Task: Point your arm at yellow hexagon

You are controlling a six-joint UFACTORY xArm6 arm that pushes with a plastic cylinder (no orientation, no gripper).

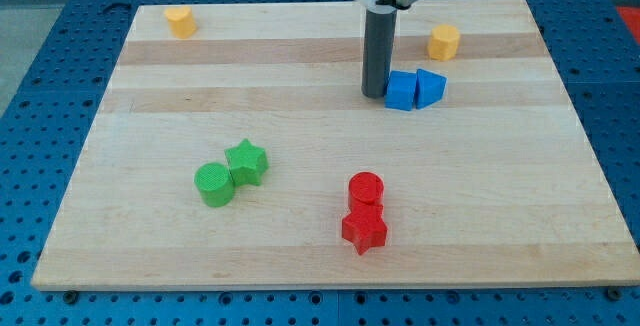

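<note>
Pale wooden board (300, 76) is lying on a blue pegboard bench (60, 86), filling most of the view. I am reaching down from the view's top, and my tip (374, 96) is resting on the board just left of the blue cube (401, 91), close enough that I may be touching it, though I cannot tell. A blue wedge-like block (431, 87) is sitting against that cube's right side. I carry no jaws, only this rod, so nothing is being clamped. The yellow hexagon (444, 41) is sitting near the top right, a little above and right of the blue pair, apart from my tip. Another yellow block (180, 21) is sitting at top left. Lower left, a green cylinder (214, 184) and green star (247, 161) are touching; at bottom centre a red cylinder (365, 189) is touching a red star (364, 229).
</note>
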